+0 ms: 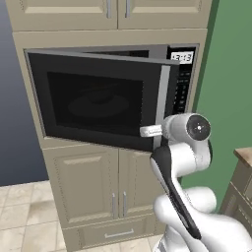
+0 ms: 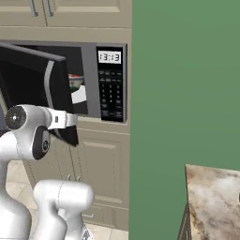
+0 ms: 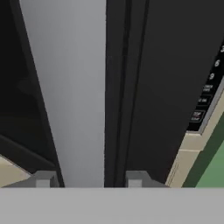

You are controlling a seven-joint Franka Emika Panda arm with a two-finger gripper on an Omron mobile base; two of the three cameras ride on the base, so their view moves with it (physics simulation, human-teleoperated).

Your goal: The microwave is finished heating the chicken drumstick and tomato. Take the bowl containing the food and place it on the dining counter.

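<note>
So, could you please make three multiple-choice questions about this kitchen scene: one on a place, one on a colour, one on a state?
1. Where is the shallow pale bowl with the flared rim?
A. inside the black and steel built-in microwave
B. on the beige marbled stone counter
C. on the floor

2. What colour is the wall to the right of the microwave?
A. blue
B. green
C. white

3. What is the state of the microwave's dark glass door?
A. fully shut
B. removed
C. partly open

Answers:
1 A, the right base view shows the bowl in the cavity behind the door.
2 B, a plain green wall adjoins the keypad side.
3 C, the door's handle edge stands away from the frame, with the claw astride the handle bar.
</note>
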